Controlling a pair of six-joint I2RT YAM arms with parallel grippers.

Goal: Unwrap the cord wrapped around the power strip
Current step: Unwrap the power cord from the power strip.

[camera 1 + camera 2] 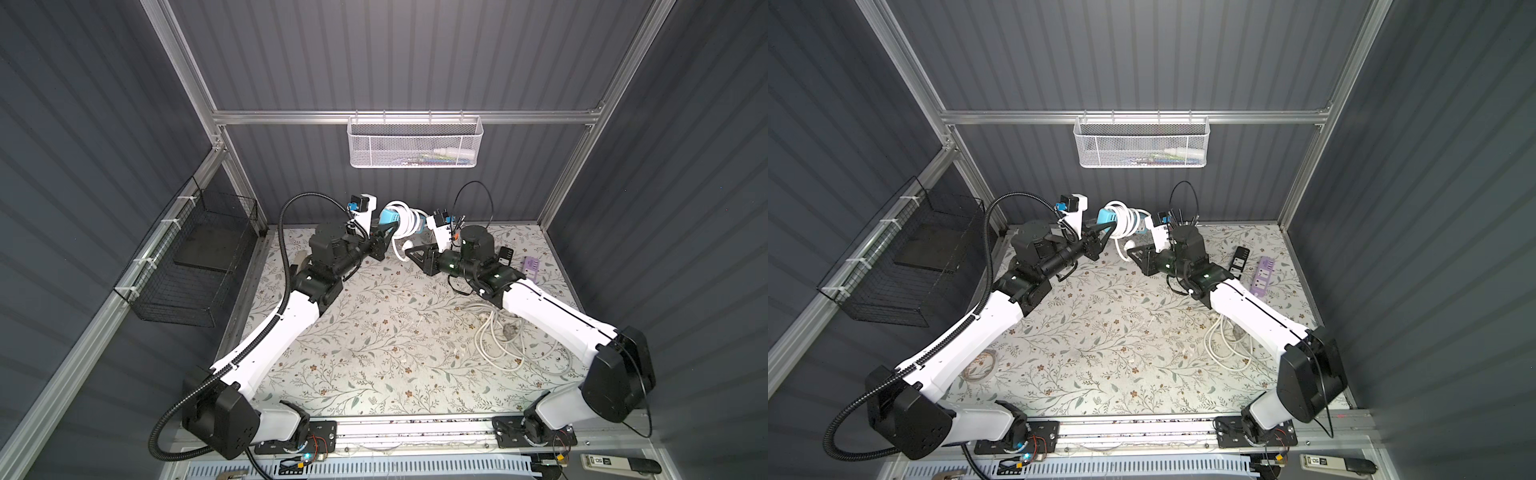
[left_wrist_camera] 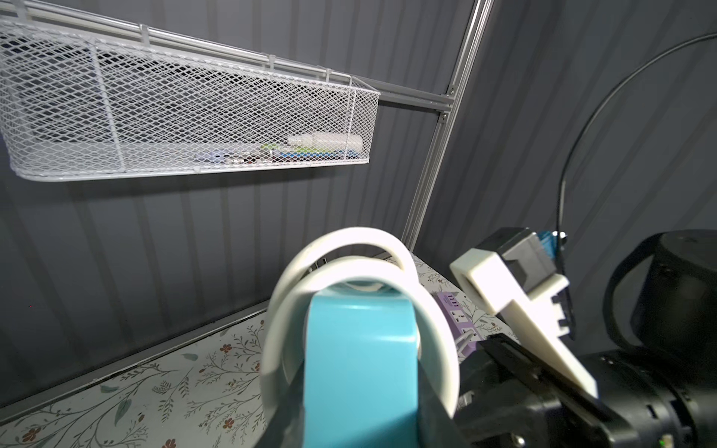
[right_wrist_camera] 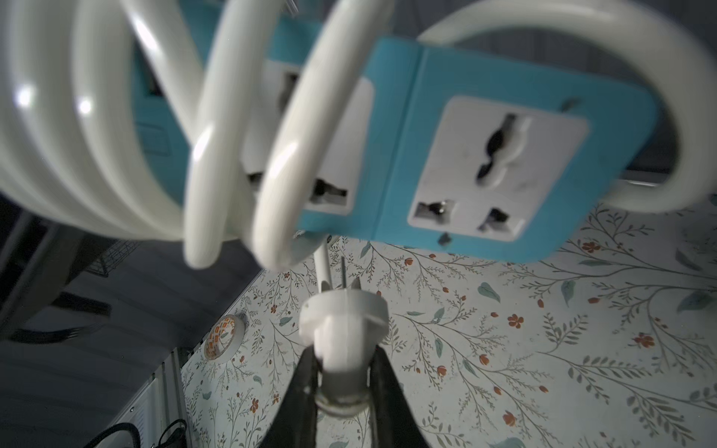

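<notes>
While the teal power strip [image 3: 485, 155] hangs in the air near the back wall, clear of the floral table cover [image 1: 395, 332], its white cord [image 3: 116, 147] lies round the body in several turns. Some are bunched close; two hang slack. One further loop rounds the socket end.

The left gripper [image 1: 388, 229] is partly closed on the strip's far end and carries its weight. The right gripper [image 3: 343, 364], jaws only narrowly apart, pinches the neck of the white plug [image 3: 343, 318] just below the strip.

Assessment: unwinding is in hand but barely advanced, with almost every turn in place. The next move calls for the plug to be led round the strip against the winding, passing clear of the left arm, with the strip held steady. The slack loops may catch on a corner.

Elsewhere on the table lie a purple power strip [image 1: 532, 266] and a loose pale cord [image 1: 498, 336], both well apart from the work.
</notes>
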